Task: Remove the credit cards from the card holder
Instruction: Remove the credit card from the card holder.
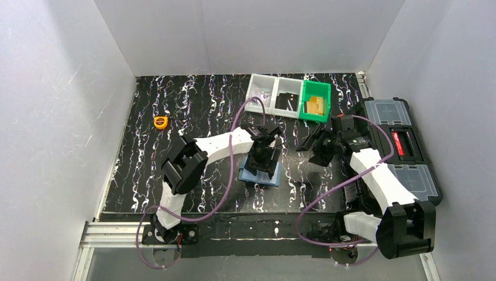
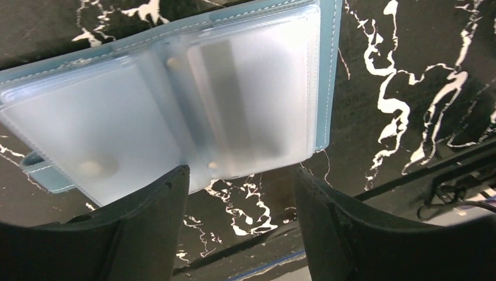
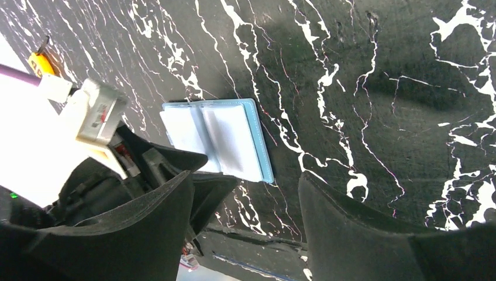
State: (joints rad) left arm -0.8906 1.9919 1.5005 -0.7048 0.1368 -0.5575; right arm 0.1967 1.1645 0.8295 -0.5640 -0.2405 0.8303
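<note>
Black, white-veined marble-look table (image 1: 175, 99) carries everything. The black hinged plastic organiser case (image 1: 409, 175) sits at 3 o'clock, clear of my work patch. A row of two clear plastic bins (image 1: 276, 93) plus one green plastic bin (image 1: 313, 116) is at 12 to 1 o'clock, which I judge to be the likely drop spot for cards.

The dusty-blue folding card holder (image 3: 231, 140) lies flat and open near table centre. Its frosted plastic sleeves (image 2: 175, 105) face up, so I can reach the pockets from above. My left gripper (image 2: 241, 171) hangs over the holder's near edge, jaws part-way apart with nothing between them. I judge I'm lining up to pinch a sleeve or card edge. My right gripper (image 3: 245, 175) hovers at 2 o'clock of the holder, jaws wide and empty, placed to pin the holder or receive a card.

The cards inside are too blurred to count. A small orange tape measure (image 1: 160, 122) sits at 10 o'clock, unrelated.
</note>
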